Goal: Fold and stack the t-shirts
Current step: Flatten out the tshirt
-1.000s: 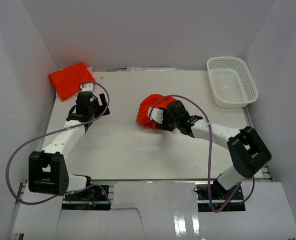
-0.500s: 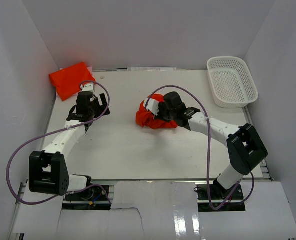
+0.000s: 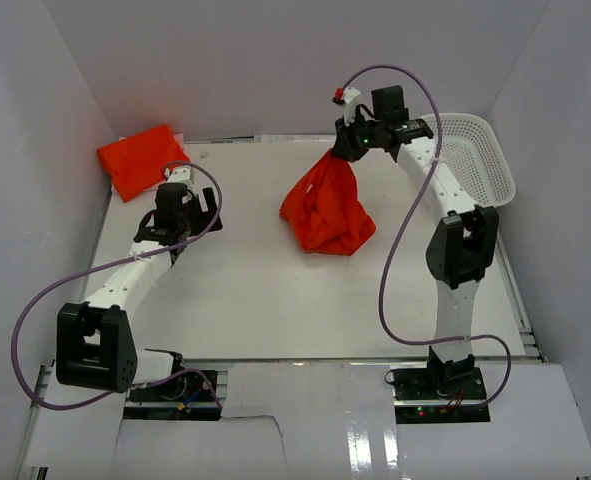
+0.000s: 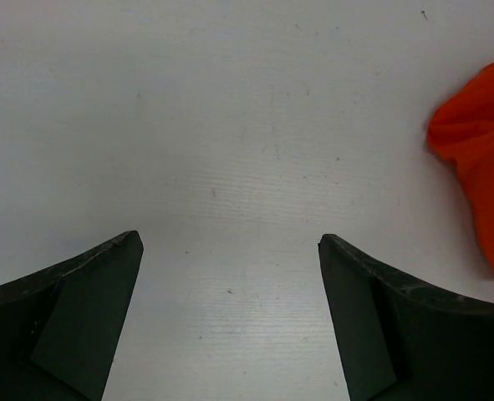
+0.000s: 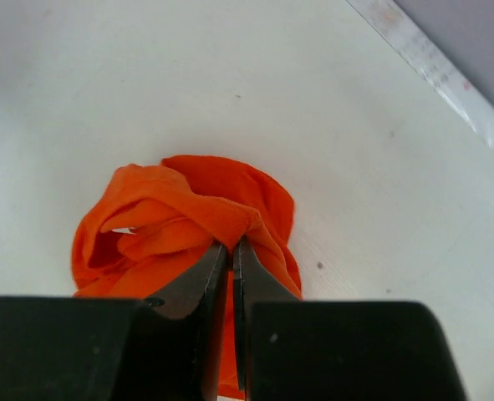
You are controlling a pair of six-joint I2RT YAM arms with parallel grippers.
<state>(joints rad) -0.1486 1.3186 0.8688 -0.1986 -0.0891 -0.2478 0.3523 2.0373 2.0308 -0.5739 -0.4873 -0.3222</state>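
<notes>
The right claw (image 3: 340,152) is clamped on a crumpled t-shirt (image 3: 325,212), held above the counter (image 3: 245,290).
The shirt hangs bunched from its pinched top. The left claw (image 4: 230,242) stands wide apart, holding nothing, near the folded t-shirt (image 3: 140,158) in the far-left corner.

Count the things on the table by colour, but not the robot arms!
Orange-red t-shirts: 2 (folded t-shirt, bunched t-shirt)
White basket: 1
Total: 3
</notes>
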